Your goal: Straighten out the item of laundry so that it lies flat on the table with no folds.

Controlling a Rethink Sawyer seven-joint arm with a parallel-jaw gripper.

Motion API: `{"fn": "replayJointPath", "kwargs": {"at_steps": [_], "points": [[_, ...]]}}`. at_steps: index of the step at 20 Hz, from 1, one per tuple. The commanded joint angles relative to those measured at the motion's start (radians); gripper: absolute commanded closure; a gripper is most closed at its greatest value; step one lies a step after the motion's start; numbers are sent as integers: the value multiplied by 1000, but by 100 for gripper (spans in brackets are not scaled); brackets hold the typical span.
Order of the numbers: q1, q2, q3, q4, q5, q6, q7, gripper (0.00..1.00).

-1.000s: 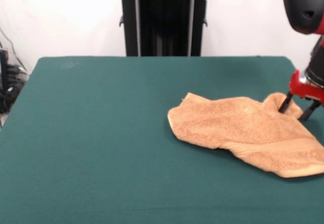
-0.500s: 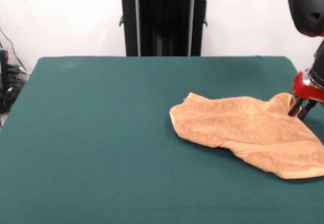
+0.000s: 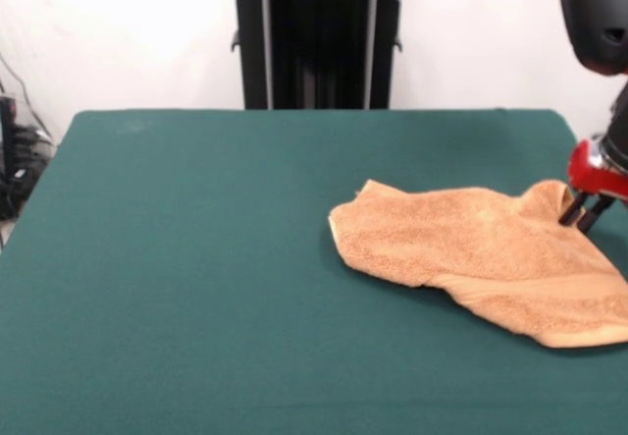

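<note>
Since a second ago the gripper (image 3: 578, 217) has slid to the right and its two dark fingers (image 3: 569, 212) have drawn together; over the last half second nothing further has shifted. Now the fingers stand close side by side, clenched on a raised corner of the towel (image 3: 486, 256) at its far right edge, with the red gripper body just above them. That corner forms a small hump rising off the table (image 3: 196, 258), pinched up where the fingertips meet it.

Most of the towel lies on the right half of the green table, well to the right of centre. Its left end is a rounded, slightly curled edge, and the near left side looks doubled under, casting a thin shadow on the cloth below. A flat woven band runs along the near right edge, which reaches the right border of the view. The surface is rumpled with shallow wrinkles, so it is not yet flat.

Black and red arm housing fills the upper right corner above the gripper. Behind the far edge of the table stands a black pedestal (image 3: 319, 37) against a white wall.
</note>
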Motion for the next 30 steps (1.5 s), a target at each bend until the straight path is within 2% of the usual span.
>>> {"fn": "replayJointPath", "kwargs": {"at_steps": [1, 7, 10, 17, 21, 28, 30], "points": [[-44, 204, 118, -36, 29, -55, 192, 100], [-77, 220, 78, -197, 10, 252, 190, 100], [-103, 216, 89, -240, 11, 372, 175, 100], [-103, 160, 93, -169, 26, 384, 188, 100], [-102, 144, 83, -164, 30, 412, 207, 100], [-141, 169, 69, -293, 14, 609, 187, 100], [-149, 164, 68, -303, 12, 631, 179, 100]]}}
